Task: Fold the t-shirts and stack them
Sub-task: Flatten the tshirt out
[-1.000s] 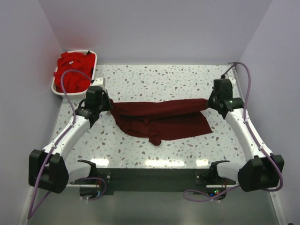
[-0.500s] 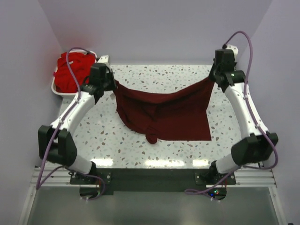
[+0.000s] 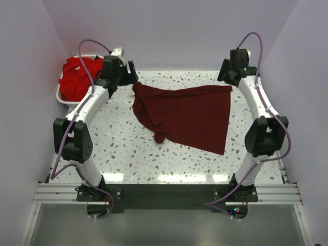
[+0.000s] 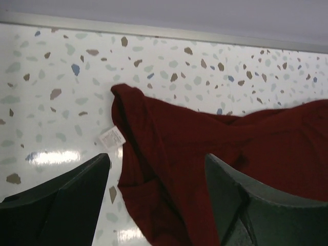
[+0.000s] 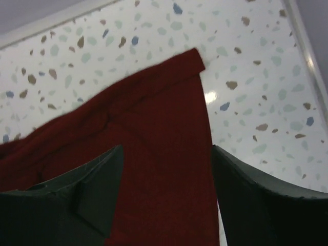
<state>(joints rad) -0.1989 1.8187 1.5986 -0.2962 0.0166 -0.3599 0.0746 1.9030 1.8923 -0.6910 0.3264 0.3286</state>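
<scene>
A dark maroon t-shirt [image 3: 189, 115] lies spread on the speckled table, its left side bunched into folds and a sleeve end sticking out near the front [image 3: 160, 137]. My left gripper [image 3: 131, 73] hovers open above the shirt's far left corner. In the left wrist view the maroon t-shirt [image 4: 205, 154] and its white tag [image 4: 111, 137] lie below my open left gripper [image 4: 156, 171]. My right gripper [image 3: 225, 70] hangs open over the far right corner. In the right wrist view the maroon t-shirt [image 5: 154, 128] lies flat under my right gripper [image 5: 166, 156]. Bright red t-shirts [image 3: 77, 77] fill the basket.
A white slotted basket [image 3: 59, 96] stands at the far left corner of the table, beside the left arm. A raised rim [image 5: 302, 46] runs along the table's right side, and the back wall is close behind both grippers.
Both grippers have opened and let go of the maroon t-shirt, which has dropped from hanging between them onto the table. Both arms have reached farther toward the back wall.
</scene>
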